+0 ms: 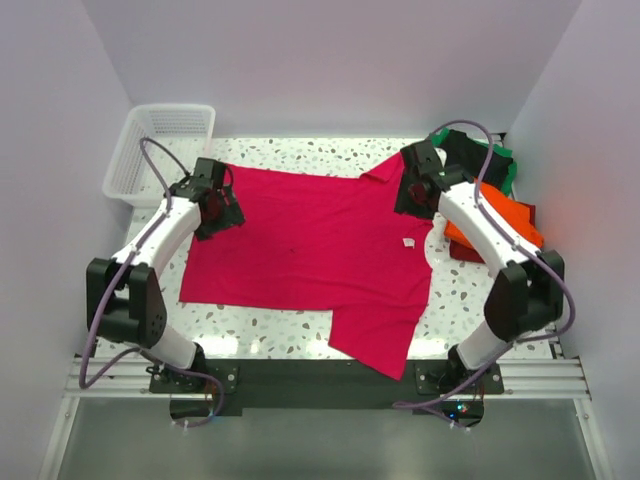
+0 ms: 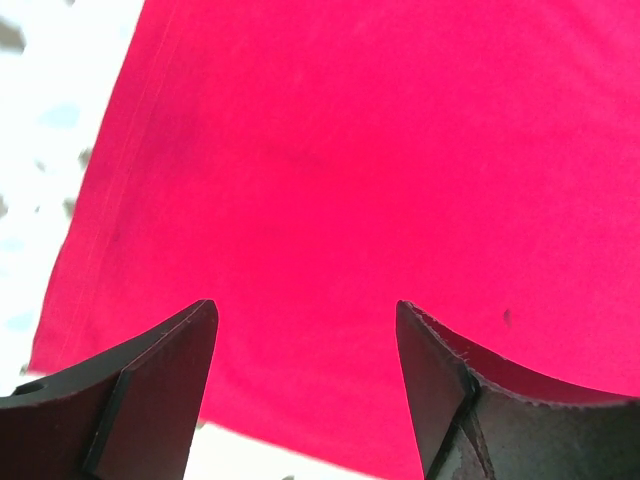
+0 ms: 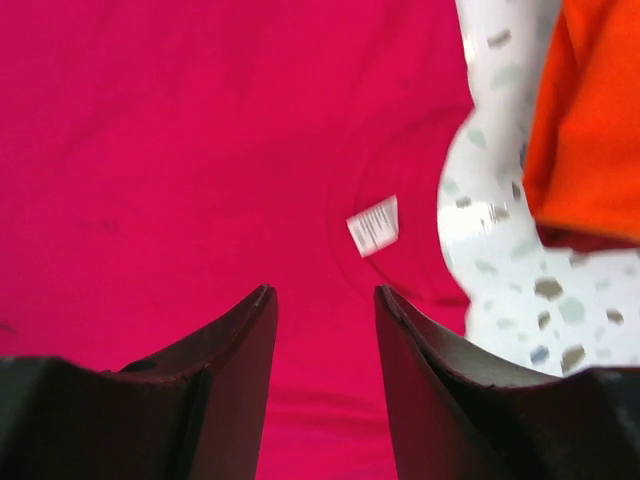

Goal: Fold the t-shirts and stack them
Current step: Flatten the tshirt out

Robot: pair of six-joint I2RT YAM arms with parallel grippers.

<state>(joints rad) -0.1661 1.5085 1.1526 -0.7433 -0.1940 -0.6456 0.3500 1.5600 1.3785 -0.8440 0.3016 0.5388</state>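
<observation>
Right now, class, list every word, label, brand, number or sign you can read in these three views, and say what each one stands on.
White label at the neck of the crimson-pink t-shirt: it carries lines of print, but they are too small and blurred to read.
No other word, brand, number or sign shows in any of the views.

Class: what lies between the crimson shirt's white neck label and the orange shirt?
Collar cloth of the crimson shirt, then a bare strip of speckled table; the right wrist view shows it.
</observation>
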